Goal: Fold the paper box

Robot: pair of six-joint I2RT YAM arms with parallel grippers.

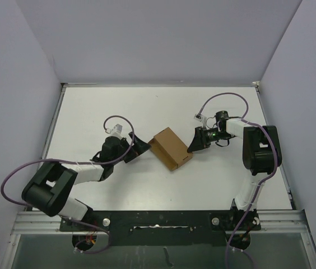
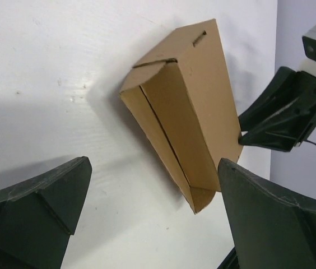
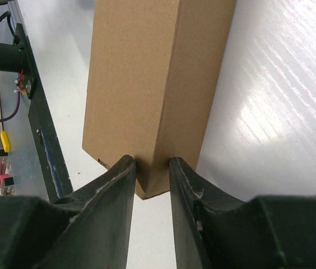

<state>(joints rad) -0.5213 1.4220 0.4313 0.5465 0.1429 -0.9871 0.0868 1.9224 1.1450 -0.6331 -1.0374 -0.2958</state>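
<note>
Hovering at the nine o'clock side of the paper box (image 1: 170,148), the left gripper (image 1: 139,147) spreads its fingers wide, gripping nothing, just clear of the cardboard. The box sits on the worktop (image 1: 107,106), a touch right of centre, open side toward the left arm. Over at three o'clock, the right gripper (image 3: 151,168) pinches the box's corner edge. Looks like flap-closing time: next, I'd say, the left fingers press the loose end flap in while the right steadies.

white table (image 1: 107,106) w/ paper box (image 1: 170,147) on top
</note>
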